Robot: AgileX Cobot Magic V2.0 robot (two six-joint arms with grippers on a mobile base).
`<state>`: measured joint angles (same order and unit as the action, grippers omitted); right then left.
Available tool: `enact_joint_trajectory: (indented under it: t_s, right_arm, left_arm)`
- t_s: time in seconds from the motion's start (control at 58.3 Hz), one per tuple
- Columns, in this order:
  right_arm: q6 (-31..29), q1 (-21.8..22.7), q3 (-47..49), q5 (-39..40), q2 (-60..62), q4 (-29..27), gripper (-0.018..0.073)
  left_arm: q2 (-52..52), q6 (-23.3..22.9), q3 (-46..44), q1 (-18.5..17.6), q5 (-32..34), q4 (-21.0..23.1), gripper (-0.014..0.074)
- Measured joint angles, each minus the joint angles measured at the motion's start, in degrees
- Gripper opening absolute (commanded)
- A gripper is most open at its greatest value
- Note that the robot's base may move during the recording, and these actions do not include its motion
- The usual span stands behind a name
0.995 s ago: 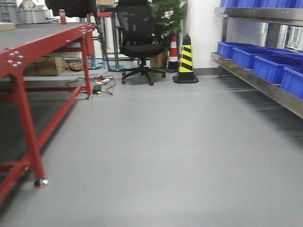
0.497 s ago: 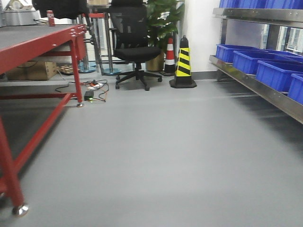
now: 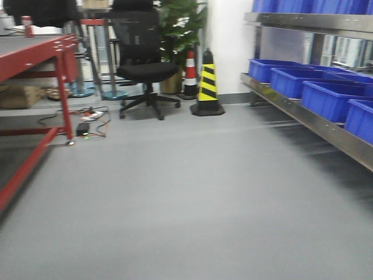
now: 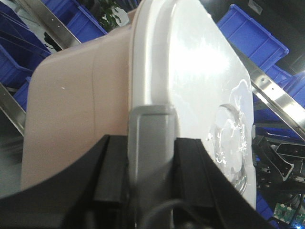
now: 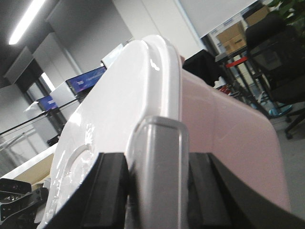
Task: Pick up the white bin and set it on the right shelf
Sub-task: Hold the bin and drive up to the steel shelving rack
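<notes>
The white bin (image 4: 76,100) fills the left wrist view, a pale pinkish tub with a white lid (image 4: 190,71). My left gripper (image 4: 150,162) is shut on the grey latch handle (image 4: 150,138) at one end. The bin also fills the right wrist view (image 5: 228,133), where my right gripper (image 5: 159,191) is shut on the grey latch handle (image 5: 159,157) at the other end. The bin hangs between both grippers, off the floor. The right shelf (image 3: 303,114), a shiny steel rack, runs along the right of the front view. Neither gripper nor the bin shows in the front view.
Blue open crates (image 3: 326,96) fill the steel shelf. A red-framed table (image 3: 35,58) stands at left. A black office chair (image 3: 143,64), a yellow-black cone (image 3: 207,81), a red-white cone (image 3: 190,73), a plant and floor cables (image 3: 87,122) lie ahead on the grey floor.
The front view has swung right: the red table slid out to the left, and the chair and cones shifted left. More of the steel shelf and blue crates shows.
</notes>
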<state>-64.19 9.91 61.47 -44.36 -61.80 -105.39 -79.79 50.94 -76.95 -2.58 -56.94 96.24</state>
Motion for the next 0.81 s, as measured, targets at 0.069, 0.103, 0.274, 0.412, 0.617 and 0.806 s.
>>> enact_joint_trajectory:
  t_s: [0.069, 0.103, 0.274, 0.412, 0.617, 0.806]
  right_arm:
    - [0.0, 0.0, 0.0, 0.0, 0.0, 0.0, 0.0060]
    - [0.0, 0.0, 0.0, 0.0, 0.0, 0.0, 0.0060]
    - [0.0, 0.0, 0.0, 0.0, 0.0, 0.0, 0.0060]
    - [0.0, 0.0, 0.0, 0.0, 0.0, 0.0, 0.0060]
    - [0.0, 0.0, 0.0, 0.0, 0.0, 0.0, 0.0060]
    - [0.0, 0.0, 0.0, 0.0, 0.0, 0.0, 0.0060]
  left_arm:
    - [0.0, 0.0, 0.0, 0.0, 0.0, 0.0, -0.0118]
    - [0.0, 0.0, 0.0, 0.0, 0.0, 0.0, -0.0118]
    - [0.0, 0.0, 0.0, 0.0, 0.0, 0.0, -0.0118]
    - [0.0, 0.0, 0.0, 0.0, 0.0, 0.0, -0.0118]
    - [0.0, -0.1, 0.0, 0.0, 0.0, 0.0, -0.0118]
    - [0.0, -0.1, 0.0, 0.0, 0.0, 0.0, -0.0118]
